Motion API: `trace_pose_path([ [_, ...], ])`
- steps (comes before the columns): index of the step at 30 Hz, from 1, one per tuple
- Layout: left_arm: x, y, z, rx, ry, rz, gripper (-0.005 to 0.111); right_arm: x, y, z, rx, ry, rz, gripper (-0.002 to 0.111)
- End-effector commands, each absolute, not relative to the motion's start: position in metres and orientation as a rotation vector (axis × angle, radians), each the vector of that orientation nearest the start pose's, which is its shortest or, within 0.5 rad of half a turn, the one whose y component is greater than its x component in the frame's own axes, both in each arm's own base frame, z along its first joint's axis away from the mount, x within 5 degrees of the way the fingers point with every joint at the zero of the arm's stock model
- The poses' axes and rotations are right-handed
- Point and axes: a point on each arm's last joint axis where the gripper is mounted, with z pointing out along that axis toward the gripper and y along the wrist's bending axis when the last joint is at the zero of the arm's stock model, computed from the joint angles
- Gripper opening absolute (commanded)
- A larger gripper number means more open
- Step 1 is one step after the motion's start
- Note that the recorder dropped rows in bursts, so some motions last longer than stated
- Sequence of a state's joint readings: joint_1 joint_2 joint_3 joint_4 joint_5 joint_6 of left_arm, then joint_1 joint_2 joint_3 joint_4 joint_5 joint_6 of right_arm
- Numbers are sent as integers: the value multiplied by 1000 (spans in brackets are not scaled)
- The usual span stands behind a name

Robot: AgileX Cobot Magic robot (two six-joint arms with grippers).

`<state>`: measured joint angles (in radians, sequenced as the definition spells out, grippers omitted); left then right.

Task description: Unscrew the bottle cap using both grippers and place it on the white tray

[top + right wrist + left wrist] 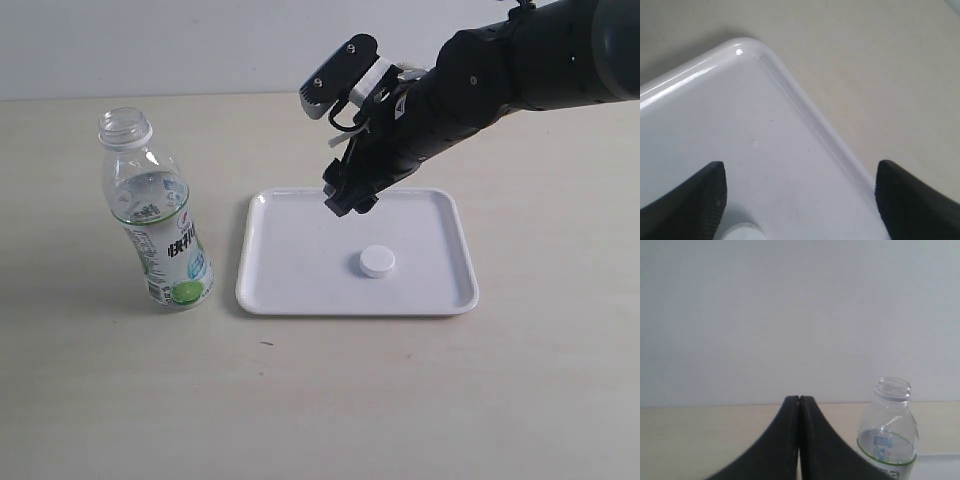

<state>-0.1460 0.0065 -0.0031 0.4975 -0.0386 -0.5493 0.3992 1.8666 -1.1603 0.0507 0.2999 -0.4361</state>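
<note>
The right gripper had its 2 jaws spread wide with nothing pinched between them. In the exterior view it hung above the far half of the white tray, clear of the surface. The bottle cap lay flat on the tray near its middle, touching neither jaw. Only its edge showed in the right wrist view, below the gap between the fingers. The open, lifted jaws fit a cap already set down, so the placing looked done.

The left gripper had its 2 jaws pressed together on nothing, and it did not appear in the exterior view. The bottle stood upright off to one side of it, apart, its neck open. With the cap off, the bottle probably needed no bracing, which would explain those shut, empty jaws.

On the table the bottle stood near the tray's left rim, not touching it.
</note>
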Motion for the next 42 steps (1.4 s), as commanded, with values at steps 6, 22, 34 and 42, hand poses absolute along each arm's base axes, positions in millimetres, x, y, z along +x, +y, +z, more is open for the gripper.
trace_pose_path([
  [6,56,-5,207,12,1559,-165,0,361,152,185,-954,2288,23,77],
  [22,56,-4,199,-122,1646,-260,0,361,152,185,-954,2290,23,77],
  [34,55,1,188,-131,1758,-176,0,361,152,185,-956,2289,21,77],
  [42,54,5,181,-140,1832,-114,0,361,152,185,-955,2287,21,77],
])
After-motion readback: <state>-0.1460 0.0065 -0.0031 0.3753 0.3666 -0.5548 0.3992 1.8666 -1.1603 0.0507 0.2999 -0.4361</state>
